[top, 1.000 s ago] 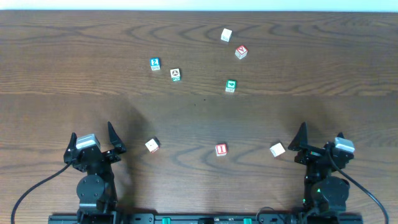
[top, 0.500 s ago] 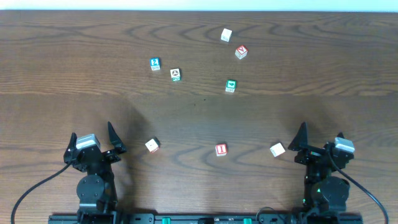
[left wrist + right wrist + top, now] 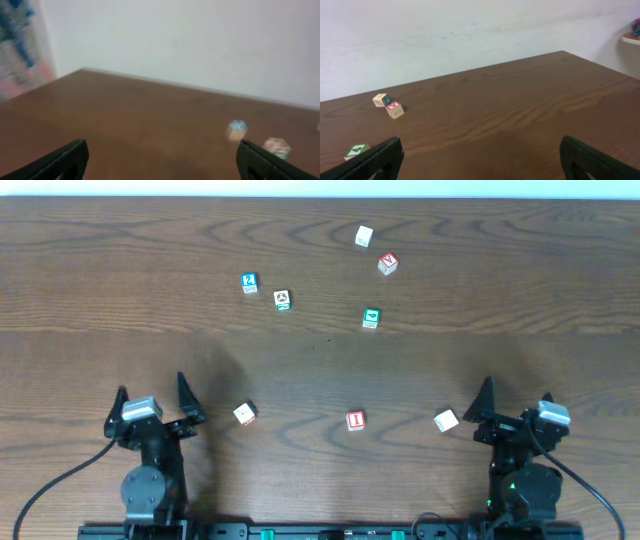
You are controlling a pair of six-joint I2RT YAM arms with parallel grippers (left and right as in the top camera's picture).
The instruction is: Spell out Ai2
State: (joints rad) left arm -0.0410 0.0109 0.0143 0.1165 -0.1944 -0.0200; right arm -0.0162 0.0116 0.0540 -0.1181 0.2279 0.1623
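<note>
- The left gripper (image 3: 152, 388) has just edged forward, jaws apart and empty; the right gripper (image 3: 517, 392) is unmoved, also apart.
- The "I" block (image 3: 355, 420) lies nearest, between them.
- The "2" block (image 3: 249, 283) and "A" block (image 3: 388, 264) sit far back, well apart; the spelling looks unstarted.

Red-framed cube (image 3: 355, 420): "I", clear.
Blue-framed cube (image 3: 249, 282): "2", small.
Far red-framed cube (image 3: 388, 264): tilted mark, too small to read.
</note>
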